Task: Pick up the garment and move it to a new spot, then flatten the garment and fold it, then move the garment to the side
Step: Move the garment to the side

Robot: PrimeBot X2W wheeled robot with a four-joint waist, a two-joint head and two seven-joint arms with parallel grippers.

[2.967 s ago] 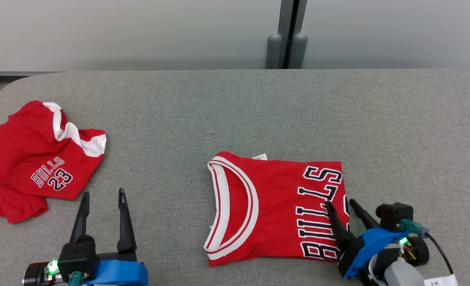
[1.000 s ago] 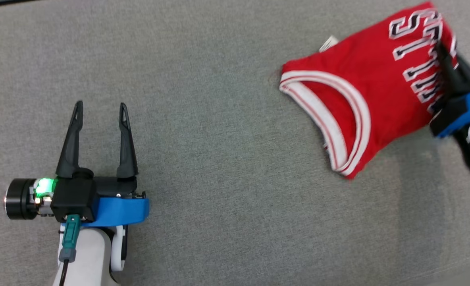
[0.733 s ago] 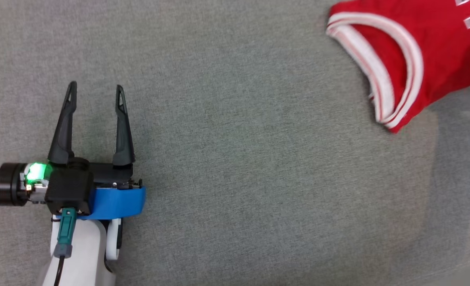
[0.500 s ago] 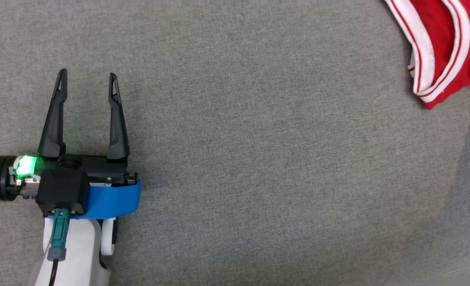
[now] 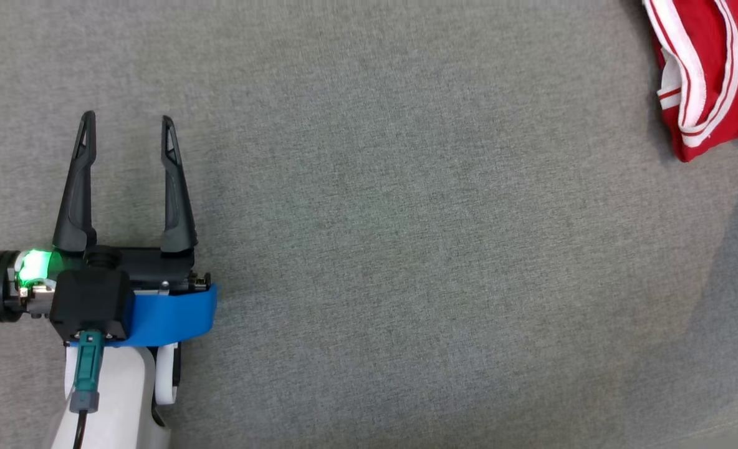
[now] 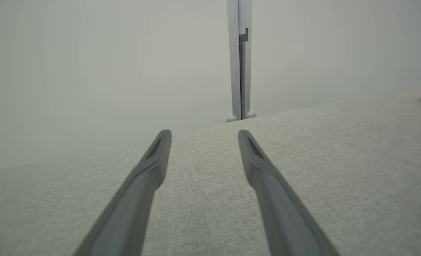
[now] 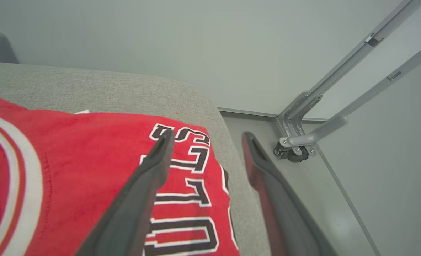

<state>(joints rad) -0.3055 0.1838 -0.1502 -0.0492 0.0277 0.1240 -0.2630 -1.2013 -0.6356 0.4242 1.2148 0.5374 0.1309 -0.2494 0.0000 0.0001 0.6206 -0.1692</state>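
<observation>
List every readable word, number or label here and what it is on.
"ULLS": black, white-edged letters on the red jersey, right wrist view; anything before the U is cut off.
White tag at the jersey's far edge: too small to read.

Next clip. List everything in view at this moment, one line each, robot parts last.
jersey: one, red with white trim and black lettering, folded, lying near the table's right edge
table: one, grey fabric top, beneath the jersey
wall panels: pale grey, behind the table
post: one, grey, upright between the panels
metal frame: one, grey, on the floor beyond the table's corner
left hand: one, dark fingers, open, above bare table, holding nothing
right hand: one, dark fingers, open, over the jersey's lettered edge
</observation>
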